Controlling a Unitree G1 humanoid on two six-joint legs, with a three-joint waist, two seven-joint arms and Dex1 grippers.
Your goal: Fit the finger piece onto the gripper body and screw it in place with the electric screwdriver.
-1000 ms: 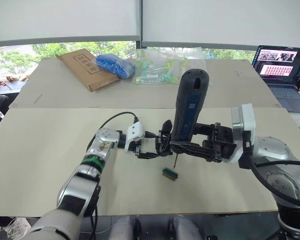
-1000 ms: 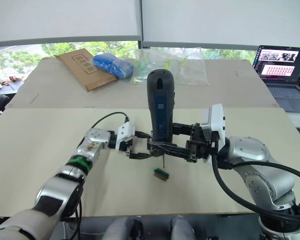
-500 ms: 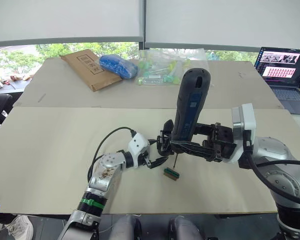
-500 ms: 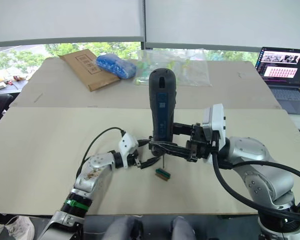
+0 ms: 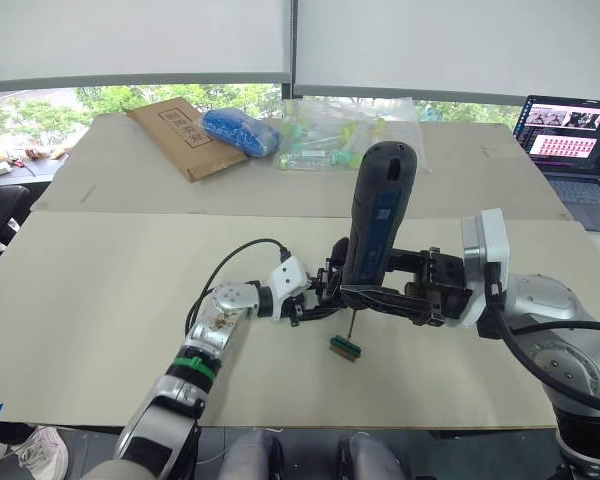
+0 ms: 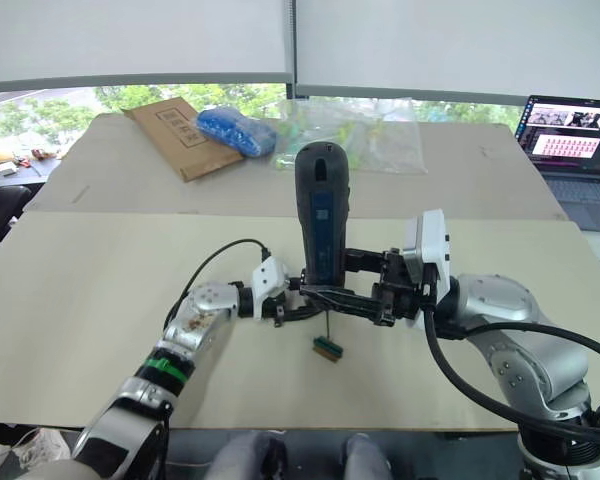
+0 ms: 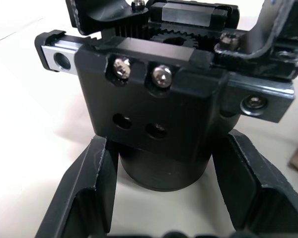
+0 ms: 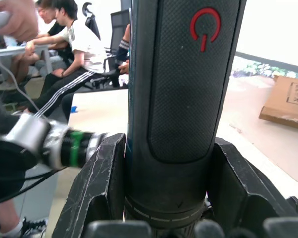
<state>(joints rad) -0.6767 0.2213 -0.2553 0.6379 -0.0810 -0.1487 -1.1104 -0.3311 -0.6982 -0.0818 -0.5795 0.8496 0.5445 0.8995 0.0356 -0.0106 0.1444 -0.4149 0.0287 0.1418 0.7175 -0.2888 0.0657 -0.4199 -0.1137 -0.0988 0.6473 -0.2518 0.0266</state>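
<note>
The right gripper (image 5: 385,297) is clamped round the electric screwdriver (image 5: 376,225), held upright so the bit points down at the table (image 5: 100,290), presumably ready to drive a screw. Directly beside it, the left gripper (image 7: 164,198) stands parted with its fingers (image 7: 92,188) either side of the gripper body's (image 7: 161,124) round base (whether they press on it, I cannot tell), probably to steady it. A small green-topped block (image 5: 344,348) lies just below the bit. A clear bag (image 5: 330,135) of greenish parts lies well beyond both grippers.
</note>
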